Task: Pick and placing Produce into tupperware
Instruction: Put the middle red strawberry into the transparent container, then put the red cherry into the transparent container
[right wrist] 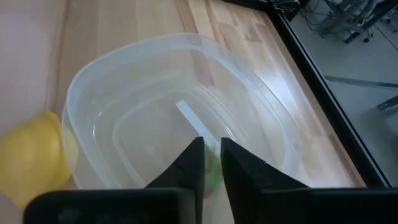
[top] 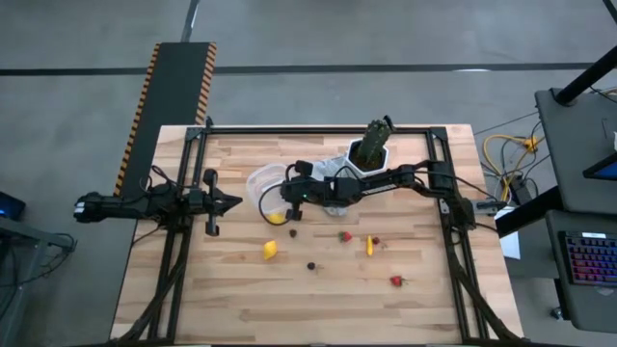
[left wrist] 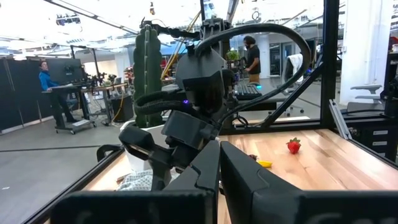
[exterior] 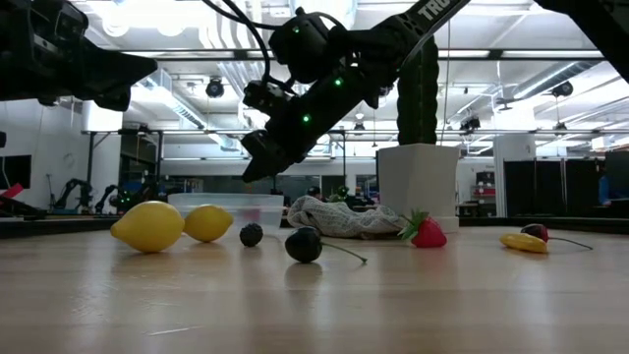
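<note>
Right gripper (right wrist: pixel 211 163) fingers, barely parted, hover above the tupperware (right wrist: pixel 124 81) (left's shut).

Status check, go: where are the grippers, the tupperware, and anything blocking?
Right gripper over the tupperware, fingers slightly apart, something red-green between them. Left gripper shut, parked at table's left. One lemon touching the tupperware's wall; nothing blocking.

Wood table (top: pixel 193 299) w/ tupperware (top: pixel 262 183), lemons (top: pixel 271 251), strawberries (top: pixel 395 281), cloth (exterior: pixel 334 216), white pot (top: pixel 371 166).

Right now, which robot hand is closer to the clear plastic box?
The right gripper: it hangs just above the tupperware. The left gripper waits off to its side, near the table's left edge.
</note>
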Controlling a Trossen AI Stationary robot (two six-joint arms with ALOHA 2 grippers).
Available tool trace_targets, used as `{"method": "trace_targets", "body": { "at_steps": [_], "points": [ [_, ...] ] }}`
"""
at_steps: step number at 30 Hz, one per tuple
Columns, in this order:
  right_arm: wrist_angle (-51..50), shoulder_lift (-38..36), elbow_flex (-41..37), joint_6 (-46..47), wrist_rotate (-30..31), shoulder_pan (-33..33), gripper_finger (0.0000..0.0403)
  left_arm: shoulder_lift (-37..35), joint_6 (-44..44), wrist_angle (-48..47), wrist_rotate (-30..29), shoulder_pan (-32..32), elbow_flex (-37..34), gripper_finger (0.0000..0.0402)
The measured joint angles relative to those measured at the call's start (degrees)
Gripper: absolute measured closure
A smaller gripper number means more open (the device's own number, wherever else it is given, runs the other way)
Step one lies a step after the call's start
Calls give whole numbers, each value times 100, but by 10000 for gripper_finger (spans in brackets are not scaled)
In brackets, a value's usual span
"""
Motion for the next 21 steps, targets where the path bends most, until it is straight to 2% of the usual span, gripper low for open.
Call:
{"method": "trace_targets", "body": {
  "at_steps": [7, 14, 21],
  "points": [
    [-10, -20, 2, 103, 6, 0, 316, 0, 0, 0, -2, 0, -1, 402],
    [-124, -391, 44, 102, 17, 157, 301, 0, 0, 0, -2, 0, -1, 402],
    [-1319, -1156, 45, 105, 3, 649, 307, 1, 0, 0, -4, 0, -1, 402]
  ]
}}
